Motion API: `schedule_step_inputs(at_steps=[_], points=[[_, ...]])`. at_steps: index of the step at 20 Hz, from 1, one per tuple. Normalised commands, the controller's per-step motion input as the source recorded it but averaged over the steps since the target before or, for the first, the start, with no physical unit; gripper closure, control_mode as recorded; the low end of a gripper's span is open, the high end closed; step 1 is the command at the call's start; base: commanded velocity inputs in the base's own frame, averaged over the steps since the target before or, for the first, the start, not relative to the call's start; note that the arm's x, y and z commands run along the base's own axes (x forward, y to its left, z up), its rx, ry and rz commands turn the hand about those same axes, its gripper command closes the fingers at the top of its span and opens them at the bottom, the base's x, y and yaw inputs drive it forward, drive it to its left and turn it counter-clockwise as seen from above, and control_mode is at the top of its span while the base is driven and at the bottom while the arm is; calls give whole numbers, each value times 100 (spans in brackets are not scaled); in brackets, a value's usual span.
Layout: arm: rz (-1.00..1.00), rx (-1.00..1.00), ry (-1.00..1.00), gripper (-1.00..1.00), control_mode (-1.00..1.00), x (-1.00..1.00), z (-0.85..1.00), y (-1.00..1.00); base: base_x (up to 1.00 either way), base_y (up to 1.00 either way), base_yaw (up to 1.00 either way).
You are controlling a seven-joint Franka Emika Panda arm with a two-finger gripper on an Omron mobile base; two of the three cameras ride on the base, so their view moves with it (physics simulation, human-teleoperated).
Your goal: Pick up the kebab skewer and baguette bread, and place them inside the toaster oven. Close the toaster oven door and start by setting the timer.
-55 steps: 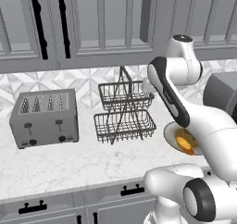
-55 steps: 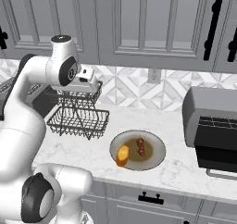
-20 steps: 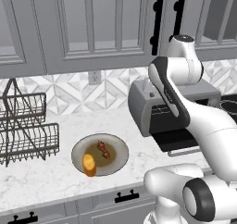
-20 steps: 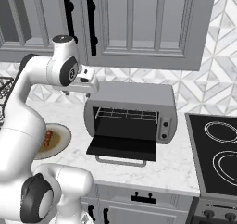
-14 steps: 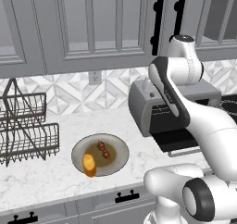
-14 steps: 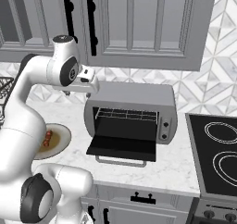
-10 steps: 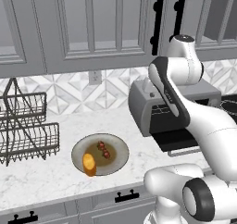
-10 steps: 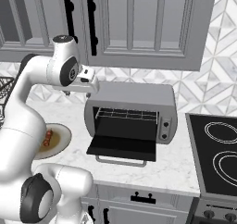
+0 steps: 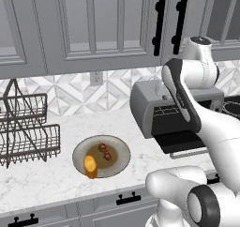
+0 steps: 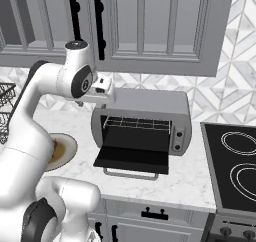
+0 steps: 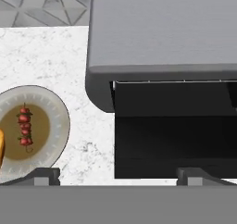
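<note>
Hand view: fingers (image 11: pixel 118 174) spread wide, empty, hanging high over the toaster oven (image 11: pixel 162 42), looking down at its top and the toaster oven door (image 11: pixel 173 146), which lies dropped flat. Plate (image 11: pixel 58 121) sits left of it on the surface (image 11: pixel 90 52), carrying the kebab skewer (image 11: pixel 24 126); the baguette bread (image 9: pixel 90 166) lies on the same plate, front edge, in left base view. Change since a few sec ago: base drove right, so dish rack (image 9: pixel 26 127) slid to the frame edge and oven came into reach; over the last sec only the arm shifted, to the right. Means: driving prob. done, food and oven both within reach. Next step likely moving twd the oven's front and rack. Nothing loaded yet.
</note>
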Motion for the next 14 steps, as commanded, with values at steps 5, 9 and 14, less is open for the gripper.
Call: schedule_step_inputs(at_steps=[5,9,14], points=[[0,0,-9,-100,-100,-30,-10,-100,0,0,0],[0,0,-18,-100,-100,0,-31,-86,0,0,0],[0,0,-20,-100,-100,10,-26,-74,0,0,0]])
